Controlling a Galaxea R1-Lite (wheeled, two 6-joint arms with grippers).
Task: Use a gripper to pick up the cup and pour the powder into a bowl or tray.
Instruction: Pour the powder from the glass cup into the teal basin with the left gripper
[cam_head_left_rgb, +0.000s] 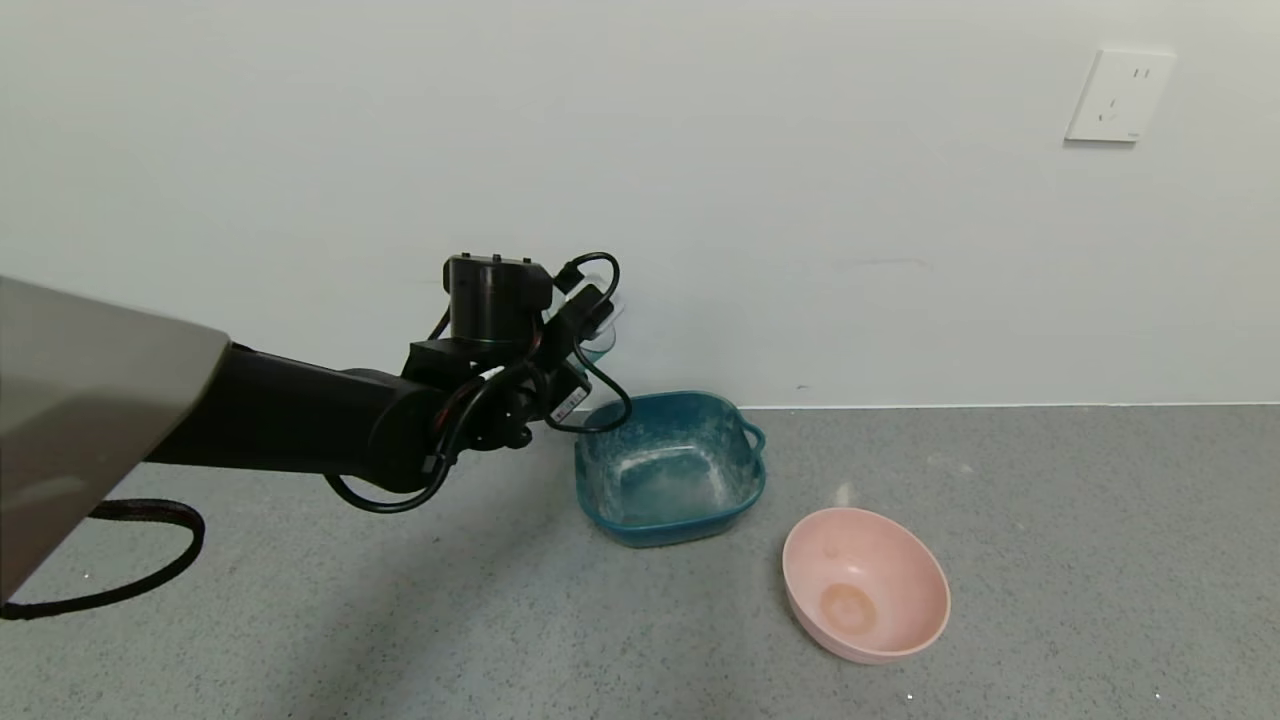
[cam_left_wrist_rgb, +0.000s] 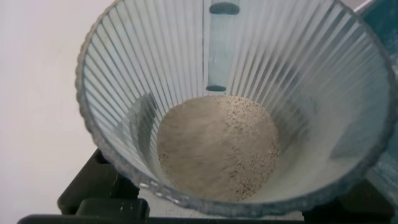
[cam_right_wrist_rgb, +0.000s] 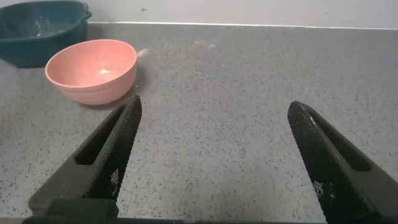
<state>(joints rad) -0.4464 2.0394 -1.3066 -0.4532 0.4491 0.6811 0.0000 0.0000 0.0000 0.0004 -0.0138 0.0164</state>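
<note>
My left gripper (cam_head_left_rgb: 592, 318) is shut on the cup (cam_head_left_rgb: 603, 344) and holds it in the air, just above the far left corner of the teal dish (cam_head_left_rgb: 668, 468). The arm hides most of the cup in the head view. In the left wrist view the ribbed cup (cam_left_wrist_rgb: 137, 68) fills the picture. The off-white powder (cam_left_wrist_rgb: 217, 146) lies in its bottom, speckled and slumped toward one side. A strip of the teal dish (cam_left_wrist_rgb: 387, 25) shows past the cup's rim. The dish holds whitish dusty smears. My right gripper (cam_right_wrist_rgb: 214, 112) is open and empty, well above the grey floor.
A round pink bowl (cam_head_left_rgb: 865, 585) with an orange-tan stain stands near the dish, to its right and nearer to me; it also shows in the right wrist view (cam_right_wrist_rgb: 92, 70) beside the dish (cam_right_wrist_rgb: 37, 28). The white wall (cam_head_left_rgb: 800, 200) runs right behind the dish. A black cable (cam_head_left_rgb: 150, 570) loops at the left.
</note>
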